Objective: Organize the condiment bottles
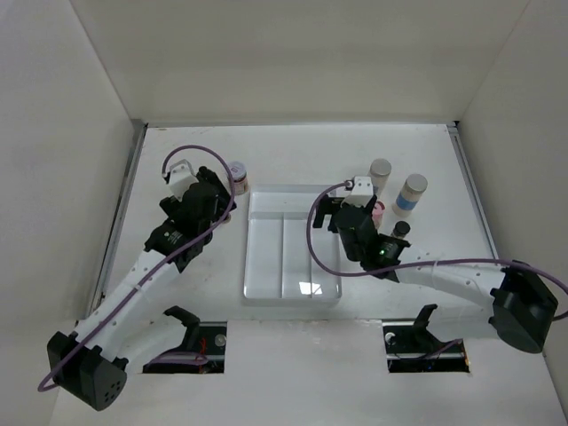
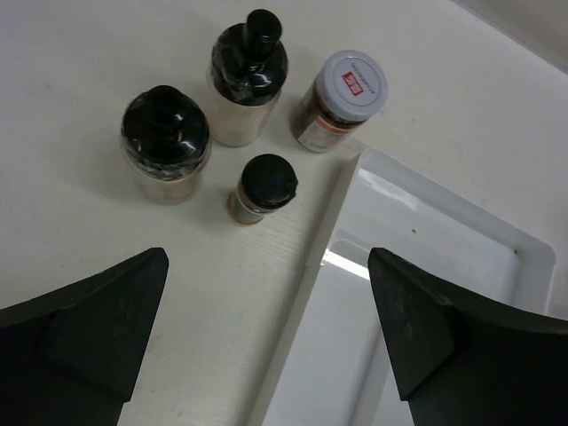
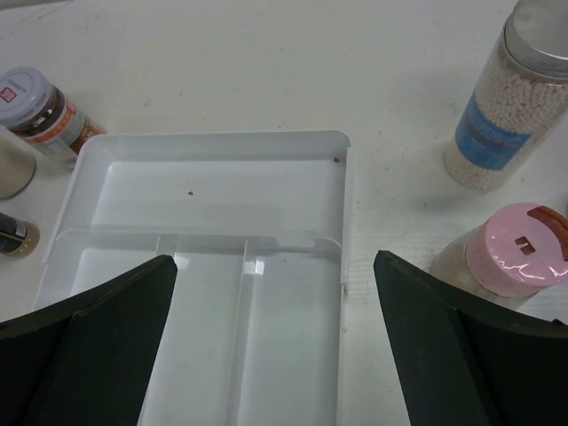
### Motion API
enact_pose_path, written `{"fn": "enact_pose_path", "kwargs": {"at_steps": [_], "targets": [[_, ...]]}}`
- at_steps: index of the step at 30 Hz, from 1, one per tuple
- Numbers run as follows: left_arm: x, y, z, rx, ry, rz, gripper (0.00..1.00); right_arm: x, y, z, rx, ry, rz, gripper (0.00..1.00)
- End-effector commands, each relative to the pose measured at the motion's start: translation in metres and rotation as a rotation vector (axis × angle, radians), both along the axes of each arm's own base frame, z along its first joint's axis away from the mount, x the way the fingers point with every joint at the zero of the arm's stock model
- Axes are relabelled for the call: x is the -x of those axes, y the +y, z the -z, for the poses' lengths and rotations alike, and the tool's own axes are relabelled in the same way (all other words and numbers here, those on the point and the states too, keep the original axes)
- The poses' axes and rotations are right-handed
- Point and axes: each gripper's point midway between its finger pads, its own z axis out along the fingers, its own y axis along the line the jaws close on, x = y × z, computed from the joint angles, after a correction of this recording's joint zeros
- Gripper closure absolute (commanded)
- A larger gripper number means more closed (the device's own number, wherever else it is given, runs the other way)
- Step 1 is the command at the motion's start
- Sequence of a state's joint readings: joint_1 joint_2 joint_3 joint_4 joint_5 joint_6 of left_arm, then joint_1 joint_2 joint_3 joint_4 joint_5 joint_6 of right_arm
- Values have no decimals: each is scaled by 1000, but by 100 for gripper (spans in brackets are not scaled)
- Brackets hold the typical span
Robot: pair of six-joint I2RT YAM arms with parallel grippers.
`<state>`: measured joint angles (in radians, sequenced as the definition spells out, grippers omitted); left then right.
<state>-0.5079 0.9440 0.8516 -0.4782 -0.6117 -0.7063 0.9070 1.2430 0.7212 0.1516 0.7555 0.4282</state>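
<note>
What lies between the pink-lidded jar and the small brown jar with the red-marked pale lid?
The white three-compartment plastic tray lies between the pink-lidded jar and the small brown jar; the right wrist view shows it.

Tray sits mid-table; left bottles beside it; right bottles opposite.

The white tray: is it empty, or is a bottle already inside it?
Empty. The tray shows three bare compartments in the top view; the pink-lidded bottle stands outside it on the table.
</note>
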Motion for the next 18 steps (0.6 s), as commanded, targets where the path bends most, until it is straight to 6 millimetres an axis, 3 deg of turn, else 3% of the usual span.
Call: {"fn": "enact_pose_path", "kwargs": {"at_steps": [1, 8, 9, 12, 13, 14, 16, 17, 18], "targets": [[-6, 12, -8, 22, -40, -30, 0, -4, 6, -23, 1, -88, 8, 0], [-9, 44, -20, 2, -132, -154, 0, 13, 25, -42, -3, -161, -58, 0], [-9, 49, -21, -14, -136, -173, 0, 15, 28, -45, -24, -176, -75, 5], [-7, 64, -23, -43, -156, -235, 0, 20, 30, -55, -70, -220, -113, 60], [-8, 68, -24, -41, -163, -251, 0, 21, 29, -57, -80, -225, -112, 71], [-9, 72, -24, -37, -170, -265, 0, 22, 27, -57, -81, -224, -110, 79], [-13, 74, -23, -20, -177, -250, 1, 24, 25, -57, -98, -215, -112, 83], [-15, 74, -22, -17, -176, -232, 6, 26, 25, -57, -108, -210, -116, 83], [-17, 73, -21, -12, -179, -219, 18, 26, 23, -57, -119, -209, -116, 81]]}}
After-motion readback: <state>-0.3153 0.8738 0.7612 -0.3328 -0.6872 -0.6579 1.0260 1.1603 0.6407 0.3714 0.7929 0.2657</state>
